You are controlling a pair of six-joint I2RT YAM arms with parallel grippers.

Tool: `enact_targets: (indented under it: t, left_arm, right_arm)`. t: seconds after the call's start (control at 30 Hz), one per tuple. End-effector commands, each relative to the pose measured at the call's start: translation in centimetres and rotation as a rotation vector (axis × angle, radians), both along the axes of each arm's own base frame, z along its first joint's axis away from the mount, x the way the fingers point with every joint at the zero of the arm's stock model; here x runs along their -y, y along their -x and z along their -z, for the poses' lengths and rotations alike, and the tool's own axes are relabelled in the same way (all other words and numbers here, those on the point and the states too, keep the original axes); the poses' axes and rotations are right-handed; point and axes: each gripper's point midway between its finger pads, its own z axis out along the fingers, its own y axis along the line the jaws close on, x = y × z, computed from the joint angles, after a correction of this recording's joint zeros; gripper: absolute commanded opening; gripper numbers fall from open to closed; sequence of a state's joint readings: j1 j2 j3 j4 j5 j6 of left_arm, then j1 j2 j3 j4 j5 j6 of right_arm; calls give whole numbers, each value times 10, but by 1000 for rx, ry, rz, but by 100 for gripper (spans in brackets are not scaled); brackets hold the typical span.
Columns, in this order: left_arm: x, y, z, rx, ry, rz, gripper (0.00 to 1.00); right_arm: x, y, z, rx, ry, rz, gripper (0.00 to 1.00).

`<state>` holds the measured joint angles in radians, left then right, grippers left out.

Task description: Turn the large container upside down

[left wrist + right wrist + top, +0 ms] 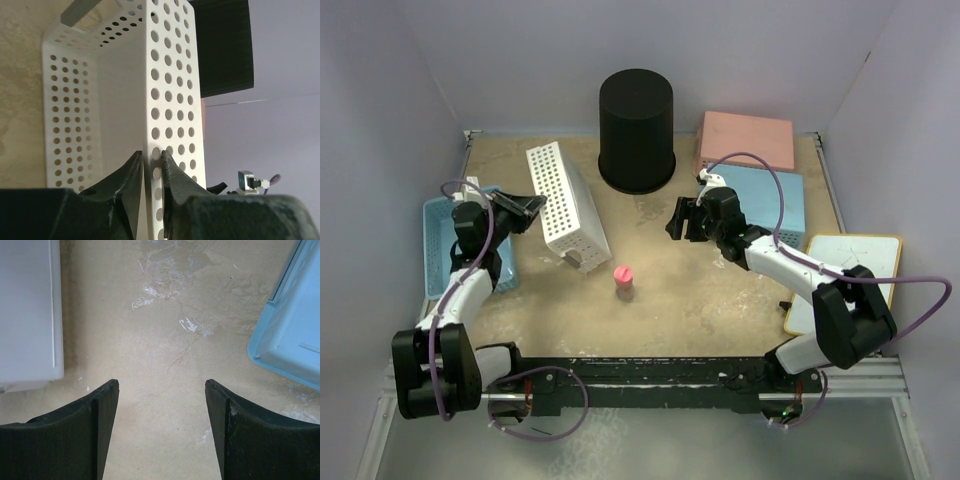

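With the bin (636, 130) standing at the bench's (700, 290) far middle, well apart from both arms, we judge the left pincer (151, 156), clamped on the white basket's (172, 100) wall, should let go, and the right pincer (161, 385), wide open and empty, should reach its rim squarely

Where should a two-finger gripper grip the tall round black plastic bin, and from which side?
The rolled rim, from the near right, where the open right gripper is nearest; the left gripper is shut on the white perforated basket. The black plastic bin looks too wide to pinch across, and its rimmed end seems to rest on the table, so tip it first.
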<state>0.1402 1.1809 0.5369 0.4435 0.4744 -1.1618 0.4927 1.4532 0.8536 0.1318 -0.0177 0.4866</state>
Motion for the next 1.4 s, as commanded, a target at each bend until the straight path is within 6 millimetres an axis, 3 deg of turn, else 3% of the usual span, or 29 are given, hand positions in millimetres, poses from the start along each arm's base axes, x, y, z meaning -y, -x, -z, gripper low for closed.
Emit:
enact_targets:
  t: [0.0,0.2,0.4,0.47,0.57,0.77,0.83,0.93,1.03,1.13,1.2,1.3,1.37]
  left_arm:
    - [-21,25,64,-257,-207,-34,19]
    - [-38,39,66,-319,-346,-68,29]
    - [-36,27,63,-300,-349,-41,37]
    - [-40,23,60,-324,-377,-41,47]
    - [-47,18,45,-334,-443,-34,60]
    - [-53,29,7,-365,-644,-57,65]
    - [-40,34,-12,-350,-688,-72,66]
    - [-25,44,-26,-352,-686,-87,66]
    - [-7,64,-18,-358,-768,-49,61]
    - [34,86,-13,-320,-834,33,62]
    - [60,107,-9,-297,-914,76,64]
    - [76,127,7,-306,-1009,107,65]
    - [76,135,17,-345,-1068,103,65]
  right_arm:
    - [-6,-8,-21,54,-31,-1,73]
    - [-5,-9,-23,60,-32,3,72]
    - [-6,-12,-24,65,-32,4,73]
    - [-6,-12,-25,65,-30,4,73]
    - [-4,-14,-28,77,-27,15,73]
    - [-5,-14,-26,78,-19,2,73]
    - [-6,-14,-22,65,-18,2,73]
    - [-15,-20,-37,89,-40,-14,73]
    - [-41,-14,-49,115,-59,-110,73]
    - [-65,-9,-47,107,-24,-182,73]
    - [-68,-12,-43,92,-20,-180,74]
    - [-70,-16,-45,96,-19,-182,74]
    - [-70,-17,-46,101,4,-198,74]
